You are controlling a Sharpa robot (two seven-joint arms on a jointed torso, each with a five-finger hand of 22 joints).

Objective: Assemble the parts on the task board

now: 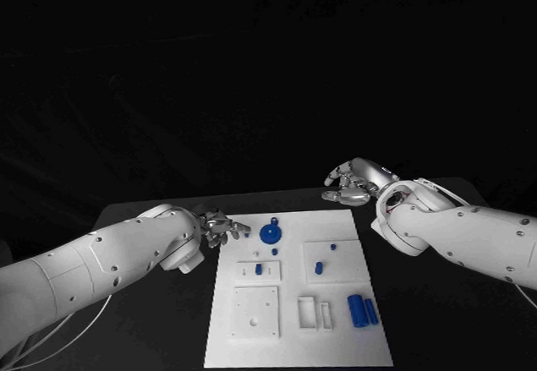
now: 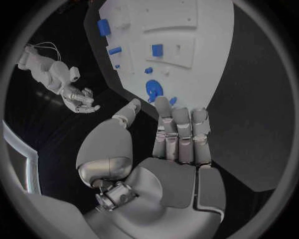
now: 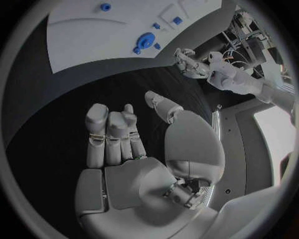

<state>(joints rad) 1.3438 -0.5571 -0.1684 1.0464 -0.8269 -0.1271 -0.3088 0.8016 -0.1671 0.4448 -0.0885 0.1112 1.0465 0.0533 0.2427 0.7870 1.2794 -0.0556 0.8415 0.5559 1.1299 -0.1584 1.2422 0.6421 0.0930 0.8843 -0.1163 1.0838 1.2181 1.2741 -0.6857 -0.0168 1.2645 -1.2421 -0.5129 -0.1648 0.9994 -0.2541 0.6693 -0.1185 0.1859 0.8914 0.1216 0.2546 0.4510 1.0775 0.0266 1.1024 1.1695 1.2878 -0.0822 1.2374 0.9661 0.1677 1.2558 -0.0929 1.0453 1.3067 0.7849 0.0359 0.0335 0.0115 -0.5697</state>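
**Both hands empty, nothing picked yet: risks are in the first grasp**

Left hand (image 1: 223,226) hovers at the board's upper left corner, fingers loosely curled, holding nothing. Right hand (image 1: 356,184) sits off the upper right corner over the bare counter (image 1: 473,325), also empty, fingers partly bent.

Task board (image 1: 352,350) lies centre-frame. Round blue part (image 1: 271,233) sits near its top edge, just right of the left hand. Two blue cylinders (image 1: 363,311) lie side by side at lower right; smaller blue pieces sit mid-board (too small to identify).

Failure modes, my read:
- Left hand is closest to the round part; a low approach could shove it off the top edge.
- Cylinders can roll if nudged sideways.
- Board looks loose on the counter; a push could shift it and throw off alignment.
- Small pieces: weak pinch, likely drop.
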